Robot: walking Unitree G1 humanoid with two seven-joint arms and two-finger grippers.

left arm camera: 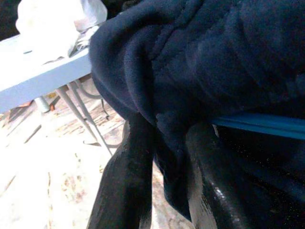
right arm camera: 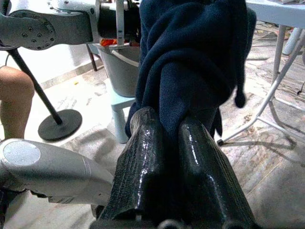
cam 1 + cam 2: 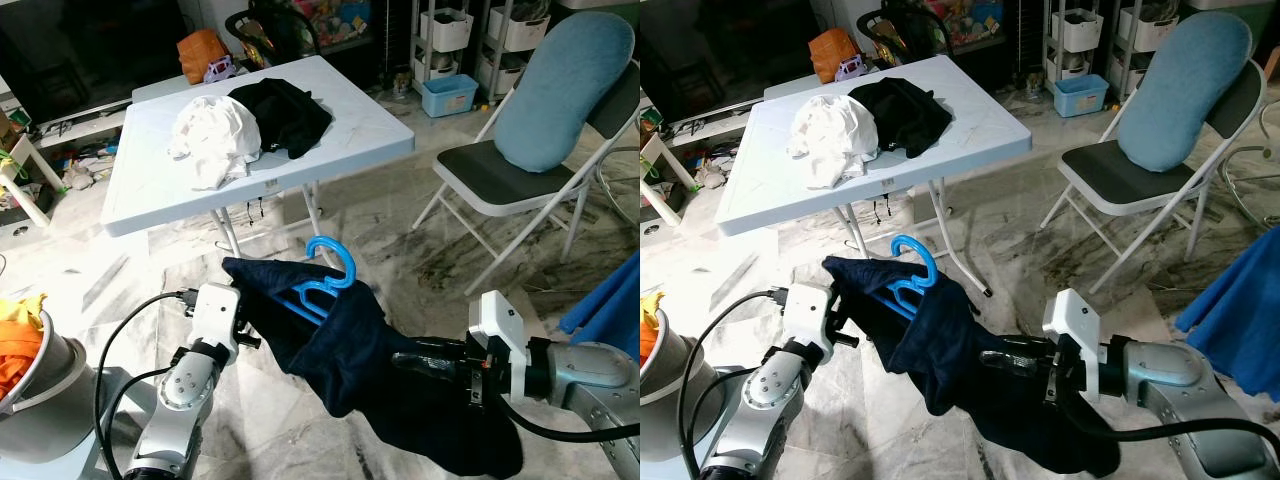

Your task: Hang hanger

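Grippers both clamp the navy garment (image 3: 380, 370): right gripper (image 2: 169, 143) pinching a fold, left gripper (image 1: 164, 157) nipping its edge beside the blue hanger (image 3: 322, 283) threaded inside. Beyond, white table (image 3: 360, 125) carries heaped clothes.

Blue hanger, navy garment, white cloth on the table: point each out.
blue hanger (image 3: 335, 262), left eye view, its hook.
navy garment (image 3: 350, 350), left eye view, middle fold.
white cloth (image 3: 215, 135), left eye view, top of the heap.

A white table (image 3: 330, 140) stands on marble floor (image 3: 400, 250), bearing white cloth (image 3: 215, 135) beside black cloth (image 3: 285, 112).
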